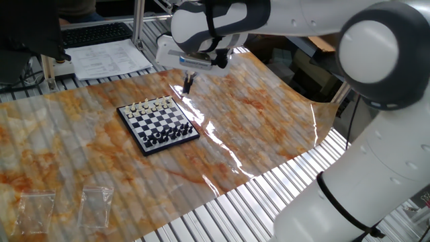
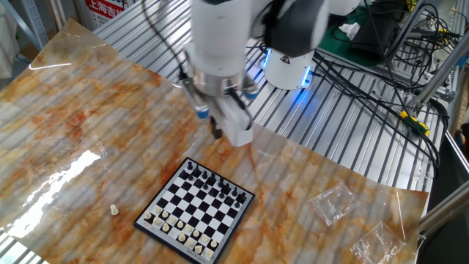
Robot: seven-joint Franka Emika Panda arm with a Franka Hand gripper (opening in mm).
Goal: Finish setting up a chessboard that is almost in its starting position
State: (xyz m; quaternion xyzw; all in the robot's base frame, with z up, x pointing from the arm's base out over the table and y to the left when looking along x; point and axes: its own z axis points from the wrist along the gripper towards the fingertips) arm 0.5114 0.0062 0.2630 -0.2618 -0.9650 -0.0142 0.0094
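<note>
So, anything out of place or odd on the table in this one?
Yes: a small white piece lies alone on the marbled table cover, off the white-piece side of the chessboard, apart from it. It looks like a stray chess piece. The gripper hovers above the table beyond the black side, apparently holding nothing.

Blurring w/ motion around gripper (image 2: 217, 132) in the other fixed view, jaw gap unreadable. Chessboard (image 1: 158, 124) pieces reading too tiny to ID. Arm cropping at frame edges.
</note>
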